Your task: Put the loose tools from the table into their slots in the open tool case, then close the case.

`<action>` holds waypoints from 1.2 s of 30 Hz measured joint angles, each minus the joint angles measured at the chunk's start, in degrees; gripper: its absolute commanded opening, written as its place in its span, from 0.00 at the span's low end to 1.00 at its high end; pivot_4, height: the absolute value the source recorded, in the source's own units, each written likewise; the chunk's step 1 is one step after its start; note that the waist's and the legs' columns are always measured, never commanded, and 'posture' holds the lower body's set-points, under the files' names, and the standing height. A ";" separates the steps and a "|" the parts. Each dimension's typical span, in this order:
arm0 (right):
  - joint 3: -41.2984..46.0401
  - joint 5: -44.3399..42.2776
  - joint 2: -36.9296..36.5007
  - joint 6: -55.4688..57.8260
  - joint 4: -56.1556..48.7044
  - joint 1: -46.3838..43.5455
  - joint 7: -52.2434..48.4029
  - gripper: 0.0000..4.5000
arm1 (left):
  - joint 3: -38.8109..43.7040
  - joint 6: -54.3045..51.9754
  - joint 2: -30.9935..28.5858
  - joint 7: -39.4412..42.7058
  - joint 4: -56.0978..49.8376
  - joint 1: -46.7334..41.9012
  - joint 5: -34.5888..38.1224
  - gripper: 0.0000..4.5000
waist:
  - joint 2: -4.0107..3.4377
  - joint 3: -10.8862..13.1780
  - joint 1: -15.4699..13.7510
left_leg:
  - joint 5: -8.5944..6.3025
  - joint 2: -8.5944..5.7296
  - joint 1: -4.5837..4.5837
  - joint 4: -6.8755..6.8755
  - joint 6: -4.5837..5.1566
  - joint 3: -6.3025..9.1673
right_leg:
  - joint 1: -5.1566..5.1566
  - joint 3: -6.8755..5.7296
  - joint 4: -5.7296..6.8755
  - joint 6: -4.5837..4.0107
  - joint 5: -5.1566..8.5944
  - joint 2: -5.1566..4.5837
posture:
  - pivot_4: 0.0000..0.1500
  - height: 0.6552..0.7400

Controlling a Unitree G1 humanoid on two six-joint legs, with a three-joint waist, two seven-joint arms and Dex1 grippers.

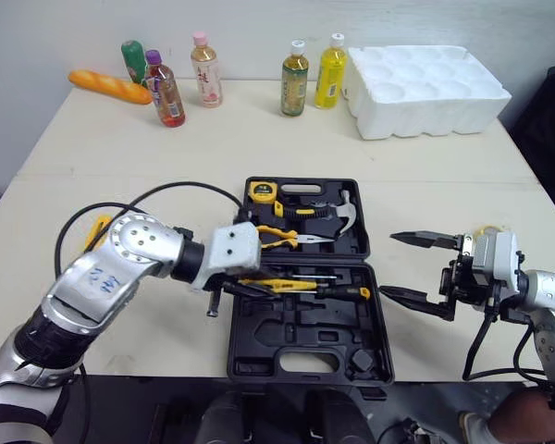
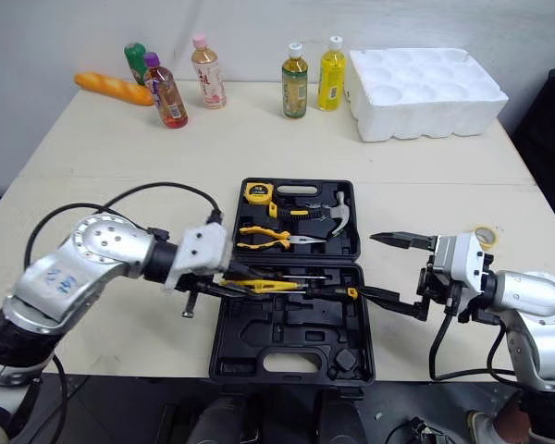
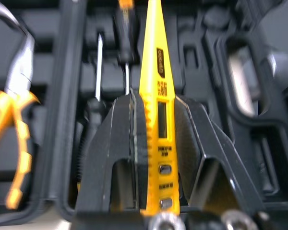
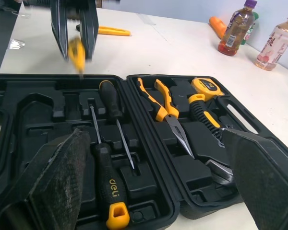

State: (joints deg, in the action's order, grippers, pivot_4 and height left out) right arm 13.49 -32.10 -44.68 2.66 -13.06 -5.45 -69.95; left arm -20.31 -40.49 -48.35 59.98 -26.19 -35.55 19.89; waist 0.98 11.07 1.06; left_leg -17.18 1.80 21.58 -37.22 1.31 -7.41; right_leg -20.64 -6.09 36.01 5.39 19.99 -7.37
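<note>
Yellow tester pen [image 3: 153, 57] sits clenched between the two fingers of the left gripper [image 3: 156, 103], over the near half of the one open black tool case [image 1: 305, 356], where two screwdrivers [image 4: 108, 187] lie in slots. The far half holds one pair of pliers [image 1: 282, 239], one hammer [image 1: 328, 213] and one tape measure [image 1: 262, 192]. The right gripper [image 1: 388, 265] hangs just beside the case's right edge, fingers spread wide, empty. One yellow tool [image 1: 99, 231] lies loose on the table [image 1: 444, 185] by the left arm. Five bottles [image 1: 294, 79] stand at the far side.
</note>
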 measured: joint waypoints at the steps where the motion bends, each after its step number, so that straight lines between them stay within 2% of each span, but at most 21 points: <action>1: 0.00 -0.04 0.00 0.08 -0.25 0.05 -0.01 1.00 | -0.70 -0.45 0.09 -0.24 0.00 -0.18 -0.54 0.11 | 0.00 0.00 -0.07 | 0.00 0.00 0.00 -0.01 0.00 0.00 | 0.00 0.00 0.00 0.00 0.00 0.00 | 1.00 1.00; 15: 0.18 -0.11 0.26 -0.85 -0.32 2.06 0.00 1.00 | -12.79 -5.29 3.66 -2.09 2.21 -7.17 -13.24 0.11 | 0.02 0.01 -1.64 | 0.00 -0.01 0.07 -0.12 0.05 0.02 | 0.01 -0.02 -0.01 0.00 0.00 0.01 | 1.00 1.00; 23: 0.26 -0.08 0.69 -2.67 -0.17 3.33 -0.02 1.00 | -14.70 -9.11 6.89 -0.78 2.19 -8.50 -13.90 0.11 | 0.02 0.01 -1.91 | 0.01 -0.01 0.09 -0.17 0.06 0.04 | 0.01 -0.04 0.00 0.00 0.00 0.01 | 1.00 1.00; 36: 0.26 -0.01 1.36 -4.05 0.33 4.17 -0.08 1.00 | -14.84 -12.01 7.76 -1.11 1.32 -8.36 -14.33 0.11 | 0.02 0.01 -1.94 | 0.01 -0.01 0.09 -0.25 0.06 0.10 | 0.06 -0.06 0.04 0.00 0.00 0.01 | 1.00 1.00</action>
State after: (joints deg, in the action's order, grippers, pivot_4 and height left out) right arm 13.75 -32.12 -43.31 -1.39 -12.74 -1.27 -70.03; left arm -35.15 -52.50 -40.58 58.87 -24.87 -43.91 5.56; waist 1.00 11.08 -0.88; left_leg -17.16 1.79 21.67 -37.47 1.37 -7.31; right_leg -20.58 -6.16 36.04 5.39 19.99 -7.37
